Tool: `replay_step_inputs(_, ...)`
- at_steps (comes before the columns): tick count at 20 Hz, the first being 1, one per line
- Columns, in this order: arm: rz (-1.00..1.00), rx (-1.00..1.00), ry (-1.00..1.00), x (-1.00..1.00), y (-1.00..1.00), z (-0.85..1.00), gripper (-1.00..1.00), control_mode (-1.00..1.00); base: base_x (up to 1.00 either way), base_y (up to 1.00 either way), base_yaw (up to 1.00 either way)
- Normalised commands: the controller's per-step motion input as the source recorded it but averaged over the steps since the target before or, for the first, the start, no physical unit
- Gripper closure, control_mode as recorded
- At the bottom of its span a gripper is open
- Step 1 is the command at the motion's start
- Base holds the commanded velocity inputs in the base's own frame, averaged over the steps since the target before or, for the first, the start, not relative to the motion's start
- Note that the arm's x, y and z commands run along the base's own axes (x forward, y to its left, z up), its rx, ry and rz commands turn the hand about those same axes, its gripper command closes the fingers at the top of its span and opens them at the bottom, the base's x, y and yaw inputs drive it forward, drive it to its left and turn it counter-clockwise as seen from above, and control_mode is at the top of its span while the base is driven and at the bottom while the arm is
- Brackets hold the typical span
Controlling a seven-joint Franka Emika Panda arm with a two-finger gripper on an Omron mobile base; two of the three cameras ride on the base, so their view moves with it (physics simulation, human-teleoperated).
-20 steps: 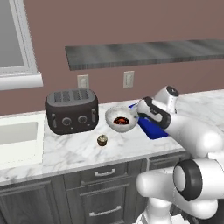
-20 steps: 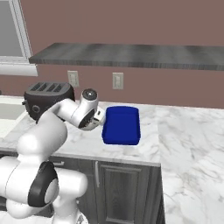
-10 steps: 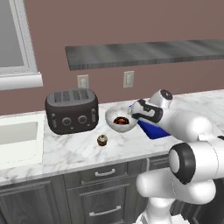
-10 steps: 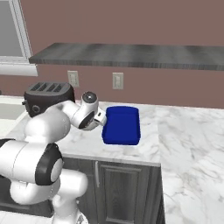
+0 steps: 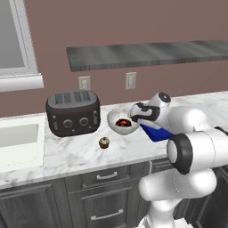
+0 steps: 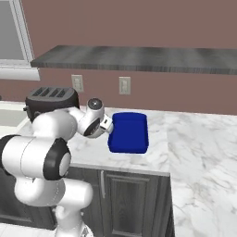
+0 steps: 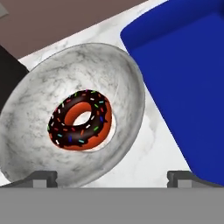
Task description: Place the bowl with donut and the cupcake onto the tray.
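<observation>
Hand view: jaws spread wide over bowl (image 7: 39,100) rim, tray (image 7: 188,78) edge just beside.

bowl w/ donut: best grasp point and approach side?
Pinch the rim of the bowl on its tray-facing side, coming from the blue tray side, where the open end effector already sits. The wall is thin and flared. One finger should probably go inside, clear of the central donut, and one outside.
</observation>
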Motion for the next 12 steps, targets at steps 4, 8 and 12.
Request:
replay_step_inputs(4, 0.0, 0.0, 0.0, 0.21, 0.05, -0.16, -1.0, -1.0, 0.0, 0.0, 0.0)
replay_step_inputs(8, -0.01, -0.01, 0.0, 0.14, 0.02, -0.27, -1.0, -1.0, 0.0, 0.0, 0.0)
replay_step_inputs(12, 0.0, -0.01, 0.0, 0.06, 0.0, -0.27, -1.0, -1.0, 0.0, 0.0, 0.0)
